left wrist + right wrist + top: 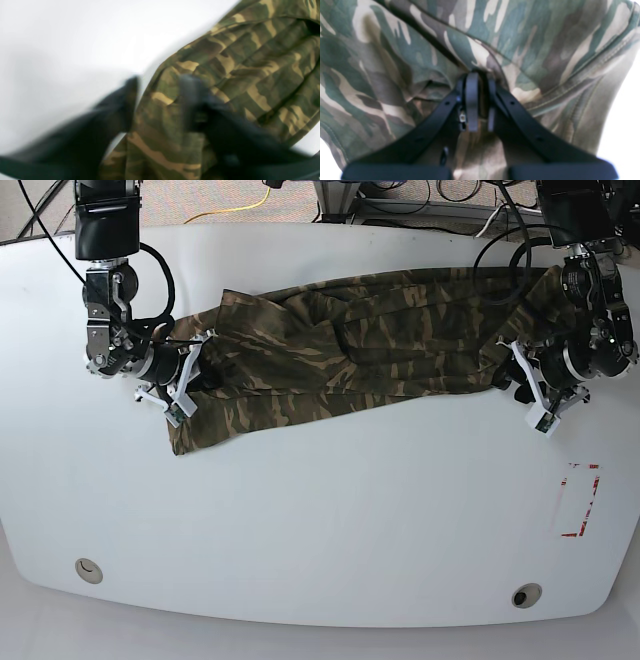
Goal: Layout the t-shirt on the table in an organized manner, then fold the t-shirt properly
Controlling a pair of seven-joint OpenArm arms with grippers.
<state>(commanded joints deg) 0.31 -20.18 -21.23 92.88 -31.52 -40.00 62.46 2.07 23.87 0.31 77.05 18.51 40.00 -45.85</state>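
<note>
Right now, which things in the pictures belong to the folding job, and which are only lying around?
Belong to the job:
- t-shirt, stretched between both arms
- table
- right pincer, shut on the cloth
- left pincer, fingers apart around a fold

Just lying about:
- red tape rectangle
- two grommet holes
- yellow cable
</note>
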